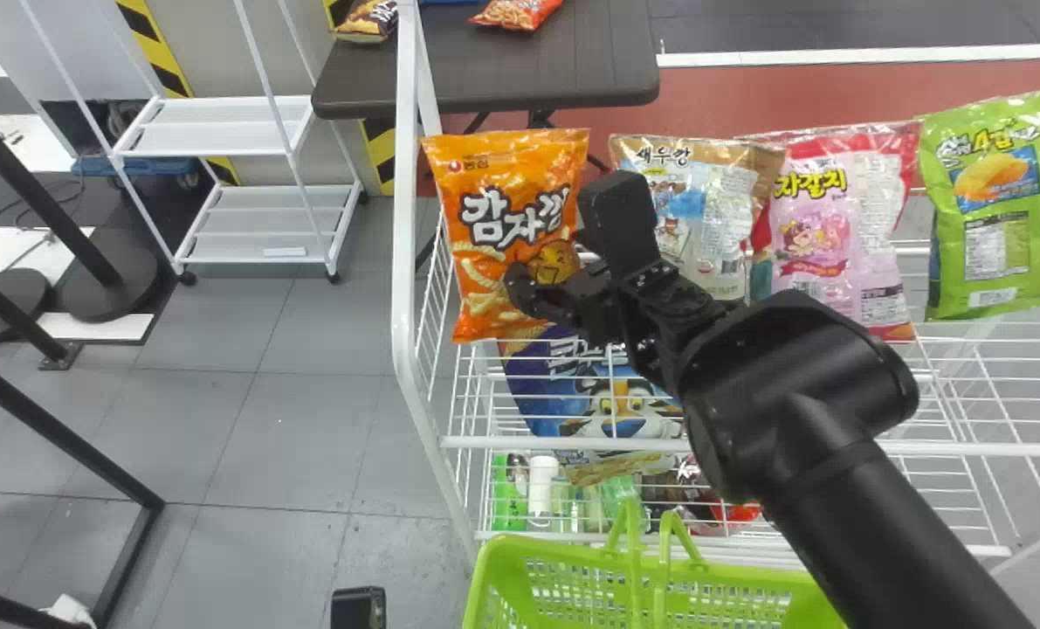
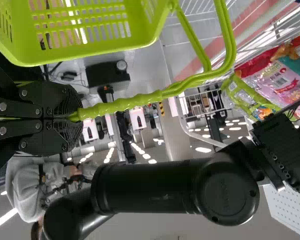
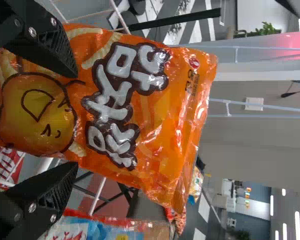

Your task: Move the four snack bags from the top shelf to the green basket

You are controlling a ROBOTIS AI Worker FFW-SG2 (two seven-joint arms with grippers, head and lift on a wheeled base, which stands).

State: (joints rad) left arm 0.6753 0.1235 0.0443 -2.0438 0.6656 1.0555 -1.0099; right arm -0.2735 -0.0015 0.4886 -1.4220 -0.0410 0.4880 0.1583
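Observation:
On the top shelf stand the orange snack bag [image 1: 493, 192], a brown-and-blue bag [image 1: 703, 210], a pink bag [image 1: 834, 227] and a green bag [image 1: 995, 218]. My right gripper [image 1: 563, 240] is at the orange bag's right part. In the right wrist view its spread fingers have the orange bag [image 3: 155, 115] showing behind and between them; that right gripper [image 3: 72, 120] is open. The green basket [image 1: 781, 598] hangs low before the rack. In the left wrist view my left gripper [image 2: 74, 117] is shut on the handle of the green basket [image 2: 95, 50].
The rack's white side post [image 1: 404, 262] rises just left of the orange bag. A blue tiger bag [image 1: 624, 406] is on a level below, with bottles [image 1: 541, 489] lower down. Behind stands a dark table [image 1: 528, 70] bearing more snacks. A black part [image 1: 358, 607] shows at the bottom edge.

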